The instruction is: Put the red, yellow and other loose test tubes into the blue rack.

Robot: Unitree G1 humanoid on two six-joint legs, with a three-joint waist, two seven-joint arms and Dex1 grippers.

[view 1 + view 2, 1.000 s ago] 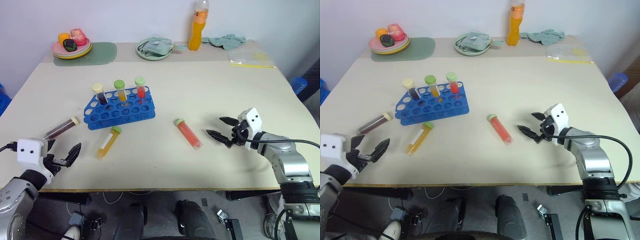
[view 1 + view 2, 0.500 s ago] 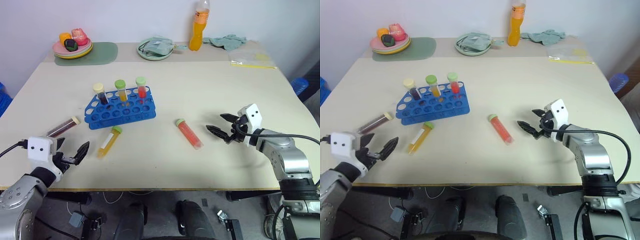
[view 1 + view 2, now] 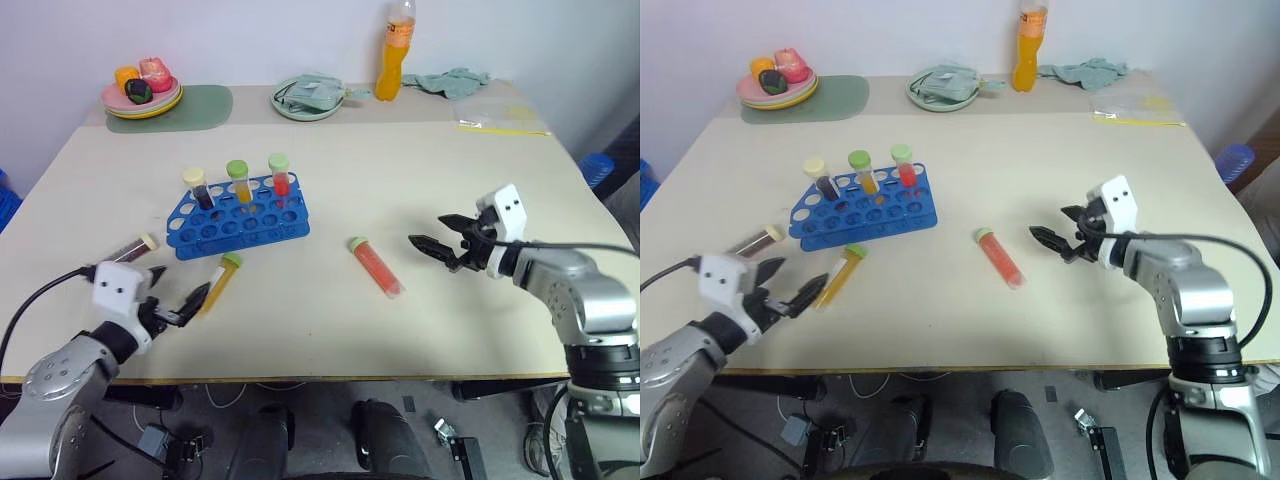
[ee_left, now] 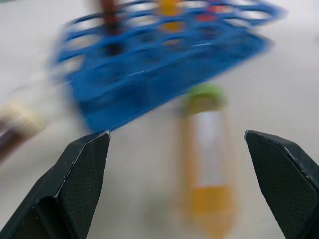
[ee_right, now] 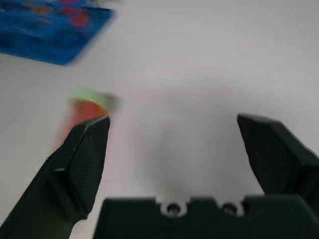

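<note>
Left eye view pictures show a table [image 3: 420, 180] on which the blue rack [image 3: 240, 217] is set, with three tubes already stood up in its back row. Three loose tubes are seen lying flat. The yellow tube [image 3: 219, 283] is laid just in front of the rack, with its green cap pointed up toward the rack and its long side run back toward the near edge of the table. The left gripper [image 3: 178, 303] is held just beside the lower end of that tube, wide open, with nothing gripped. In the left wrist view the yellow tube [image 4: 208, 164] is seen right ahead between the two open fingers [image 4: 75, 189], so it is judged that this arm is the one best placed for it. A dark tube [image 3: 130, 249] is laid to the left of the rack, near this arm too. The red tube [image 3: 377, 266] is laid out toward the right, with its green cap at the far end. The right gripper [image 3: 440, 250] is held near it, on its right side, also wide open and empty, and is pointed toward it.
</note>
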